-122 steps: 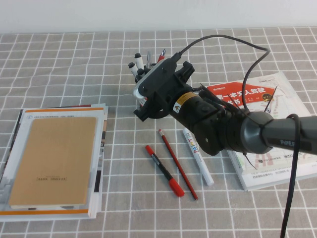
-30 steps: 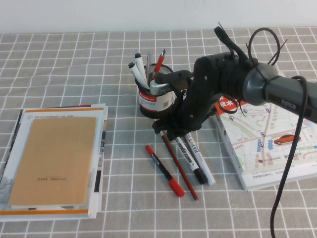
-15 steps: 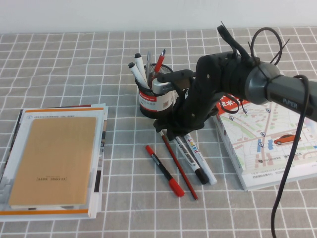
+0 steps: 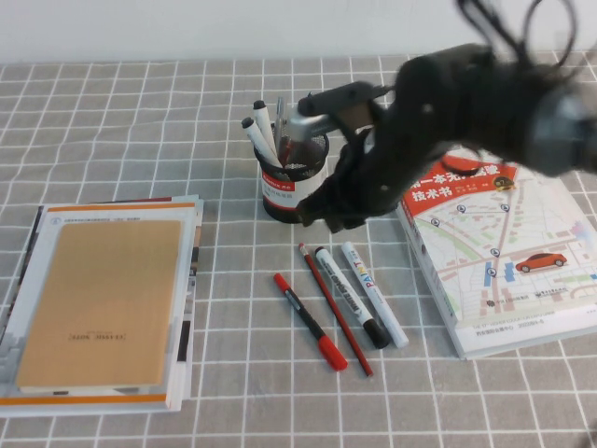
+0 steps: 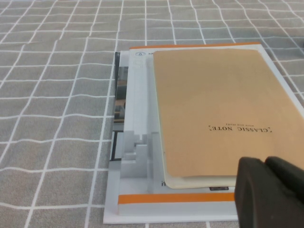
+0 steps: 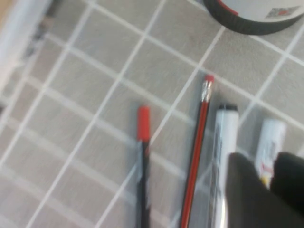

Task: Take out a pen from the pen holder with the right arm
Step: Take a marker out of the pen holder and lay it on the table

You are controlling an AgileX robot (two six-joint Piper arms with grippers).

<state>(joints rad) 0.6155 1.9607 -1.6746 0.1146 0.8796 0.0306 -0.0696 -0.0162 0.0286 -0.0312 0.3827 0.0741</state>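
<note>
The black mesh pen holder (image 4: 291,187) stands at the table's back middle with several pens (image 4: 266,126) sticking out of it. My right gripper (image 4: 322,213) hangs just in front of the holder, above the table; in the right wrist view this gripper (image 6: 271,168) shows a narrow gap with nothing in it. Below it a black-capped white marker (image 4: 350,297) lies free between a red pencil (image 4: 334,308) and a second white marker (image 4: 375,294). My left gripper (image 5: 268,190) is clear of the tan notebook (image 5: 218,104).
A red-capped pen (image 4: 310,320) lies left of the pencil. A closed book with a map on its cover lies at the right. A notebook on a stack of magazines (image 4: 103,299) fills the left side. The holder's base (image 6: 256,16) shows in the right wrist view.
My right arm has lifted off the table and drawn back toward the holder. The black-capped marker, which lay under the gripper, now lies uncovered among the other pens.
</note>
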